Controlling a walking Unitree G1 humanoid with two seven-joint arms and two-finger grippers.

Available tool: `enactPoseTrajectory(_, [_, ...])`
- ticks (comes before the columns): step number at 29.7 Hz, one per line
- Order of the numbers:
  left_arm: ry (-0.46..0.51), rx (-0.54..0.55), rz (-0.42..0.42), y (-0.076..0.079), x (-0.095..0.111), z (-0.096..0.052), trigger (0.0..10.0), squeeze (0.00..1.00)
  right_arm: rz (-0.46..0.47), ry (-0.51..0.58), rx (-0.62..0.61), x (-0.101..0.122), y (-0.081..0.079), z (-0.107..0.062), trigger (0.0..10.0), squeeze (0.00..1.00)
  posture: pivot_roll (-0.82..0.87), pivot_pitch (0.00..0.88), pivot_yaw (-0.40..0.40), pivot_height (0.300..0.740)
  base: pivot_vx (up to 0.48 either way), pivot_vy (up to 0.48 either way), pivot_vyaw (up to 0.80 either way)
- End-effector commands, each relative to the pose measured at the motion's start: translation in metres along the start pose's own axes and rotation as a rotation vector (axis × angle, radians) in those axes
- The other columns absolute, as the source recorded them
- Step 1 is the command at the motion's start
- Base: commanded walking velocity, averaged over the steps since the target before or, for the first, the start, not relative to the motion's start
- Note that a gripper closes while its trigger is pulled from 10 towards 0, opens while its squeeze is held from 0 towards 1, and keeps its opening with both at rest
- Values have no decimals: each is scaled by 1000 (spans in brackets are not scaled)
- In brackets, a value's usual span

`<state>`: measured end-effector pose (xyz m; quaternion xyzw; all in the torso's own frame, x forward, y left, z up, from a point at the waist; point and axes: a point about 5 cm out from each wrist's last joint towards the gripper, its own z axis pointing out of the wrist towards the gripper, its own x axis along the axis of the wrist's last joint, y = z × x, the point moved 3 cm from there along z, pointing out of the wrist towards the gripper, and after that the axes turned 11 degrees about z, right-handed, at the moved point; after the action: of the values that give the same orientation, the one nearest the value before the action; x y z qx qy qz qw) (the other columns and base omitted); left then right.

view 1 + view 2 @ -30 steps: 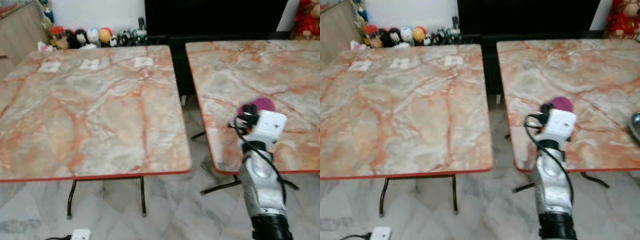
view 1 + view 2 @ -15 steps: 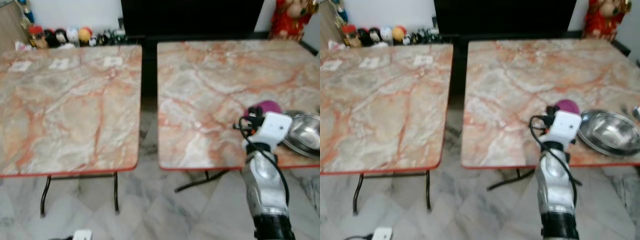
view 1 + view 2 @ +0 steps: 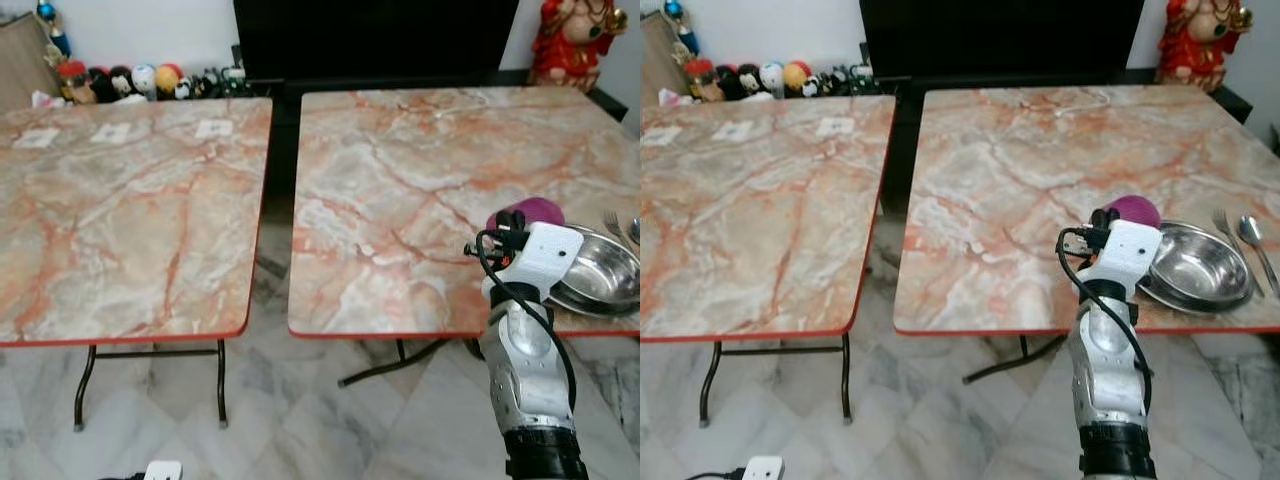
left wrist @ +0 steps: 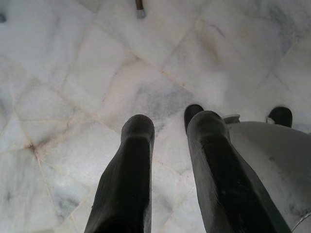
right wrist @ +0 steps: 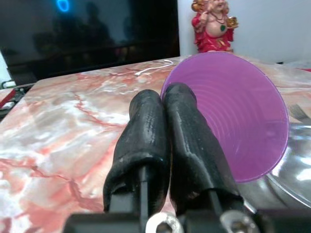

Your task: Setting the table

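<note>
My right gripper is shut on the rim of a purple cup, held well above the right marble table near its front edge. The cup lies tilted on its side, its mouth facing the wrist camera. Right beside it a steel bowl rests on the table, with a fork and a spoon to its right. My left gripper hangs over the marble floor, fingers apart and holding nothing.
A second marble table stands to the left across a narrow gap, with three paper cards at its far edge. Behind are a black cabinet, small toys and a red figurine. The white housing of my left gripper is over the floor.
The camera has swung right, bringing the right table, bowl, fork and spoon into view. The purple cup stays in my right gripper.
</note>
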<state>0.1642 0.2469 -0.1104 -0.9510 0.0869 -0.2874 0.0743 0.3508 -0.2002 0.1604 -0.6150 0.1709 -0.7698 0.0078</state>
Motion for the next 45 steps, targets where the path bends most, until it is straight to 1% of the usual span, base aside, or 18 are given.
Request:
enactPoseTrajectory(1, [-19,5,-15,-3,-6,-2,10000,0,5,2,6,1,-4,2,10000,0,-67,38,18,740,352,0,0])
enactPoseTrajectory(9, [-22,5,-6,-3,-6,-2,10000,0,0,-1,-6,0,-3,3,10000,0,-67,40,16,740,344,0,0])
enactPoseTrajectory(16, [-23,14,-7,-3,-6,-2,10000,0,-21,-29,-49,-4,4,3,10000,0,-66,41,14,740,0,0,0])
enactPoseTrajectory(18, [-24,13,-6,-3,-6,-1,10000,0,-46,-76,-59,-7,6,2,10000,0,-67,43,13,740,0,0,0])
enactPoseTrajectory(19, [-24,12,-6,-3,-6,-1,10000,0,-34,-76,-52,-6,4,2,10000,0,-67,43,13,740,0,0,0])
enactPoseTrajectory(21, [-26,10,-7,-3,-6,-1,10000,0,-53,-84,-31,-2,0,2,10000,0,-71,43,14,740,0,0,0])
enactPoseTrajectory(23, [-28,6,-7,-2,-7,-1,10000,0,-54,-116,-46,-3,0,2,10000,0,-73,42,13,740,0,0,0])
enactPoseTrajectory(26, [-29,6,-5,-3,-7,-1,10000,0,-113,-199,-62,-7,2,1,10000,0,-78,42,14,740,0,0,0])
enactPoseTrajectory(27, [-29,6,-5,-3,-7,-1,10000,0,-113,-199,-62,-7,2,1,10000,0,-78,42,14,740,0,0,0])
enactPoseTrajectory(28, [-29,7,-5,-3,-7,-1,10000,0,-123,-232,-78,-7,3,2,10000,0,-78,42,15,740,0,0,0])
enactPoseTrajectory(30, [-29,7,-5,-2,-6,-1,10000,0,-159,-262,-66,-4,-2,7,10000,0,-80,41,16,740,0,0,0])
enactPoseTrajectory(32, [-29,7,-5,-2,-6,-1,10000,0,-161,-265,-63,-4,-2,7,10000,0,-80,41,16,740,0,0,0])
enactPoseTrajectory(33, [-29,6,-6,-2,-7,-1,10000,0,-167,-322,-65,-11,-3,8,10000,0,-84,39,13,740,0,0,0])
enactPoseTrajectory(34, [-29,6,-6,-2,-7,-1,10000,0,-167,-322,-65,-11,-3,8,10000,0,-84,39,13,740,0,0,0])
enactPoseTrajectory(35, [-30,4,-6,-2,-7,-1,10000,0,-164,-360,-75,-16,-1,9,10000,0,-79,40,10,740,0,0,0])
enactPoseTrajectory(36, [-29,3,-8,-1,-7,-1,10000,0,-172,-371,-85,-18,1,9,10000,0,-76,40,9,740,0,0,0])
enactPoseTrajectory(42, [-31,4,-13,-1,-7,-1,10000,0,-188,-405,-113,-22,7,14,10000,0,-76,41,9,740,0,0,0])
enactPoseTrajectory(45, [-31,4,-14,-1,-7,-1,10000,0,-170,-422,-146,-22,11,16,10000,0,-73,42,7,740,0,0,0])
